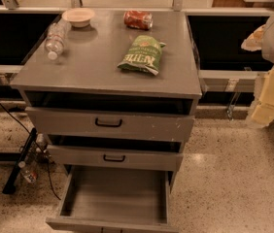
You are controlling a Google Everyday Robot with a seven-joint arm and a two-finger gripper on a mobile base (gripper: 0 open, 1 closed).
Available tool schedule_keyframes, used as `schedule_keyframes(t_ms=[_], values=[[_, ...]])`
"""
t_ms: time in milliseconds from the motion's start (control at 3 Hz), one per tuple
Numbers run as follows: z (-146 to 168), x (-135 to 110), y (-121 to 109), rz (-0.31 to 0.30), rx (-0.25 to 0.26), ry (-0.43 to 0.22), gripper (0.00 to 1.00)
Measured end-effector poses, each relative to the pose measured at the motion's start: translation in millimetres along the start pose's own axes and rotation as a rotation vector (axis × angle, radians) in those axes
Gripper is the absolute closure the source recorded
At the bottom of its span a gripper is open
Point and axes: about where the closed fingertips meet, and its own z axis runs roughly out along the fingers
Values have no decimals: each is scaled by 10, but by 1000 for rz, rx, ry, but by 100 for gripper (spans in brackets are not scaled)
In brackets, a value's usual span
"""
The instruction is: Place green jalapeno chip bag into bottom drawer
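The green jalapeno chip bag [141, 55] lies flat on the grey cabinet top [93, 62], right of the middle, with white lettering facing up. The bottom drawer [113, 198] is pulled wide open below the two upper drawers, and its flat grey floor is bare. My gripper [269, 97] hangs at the right edge of the camera view as pale yellow blocks under a grey-white arm part, well to the right of the cabinet and apart from the bag. It holds nothing that I can see.
A crushed red can [138, 19], a pale bowl [78, 17] and a clear plastic bottle [55, 40] also lie on the cabinet top. The two upper drawers [109, 123] are slightly open. Another bottle [26, 171] and black cables lie on the floor at the left.
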Motion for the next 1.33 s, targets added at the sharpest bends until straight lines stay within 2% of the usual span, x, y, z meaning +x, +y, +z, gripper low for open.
schedule_keyframes(t_ms=[333,667,1000,1333], values=[[-4,-29,-24,-2,13,-3,0],[169,-330,-298,16,67,0,0],[345,-516,-468,47,102,42,0],[739,-852,-655,71,97,114,0]])
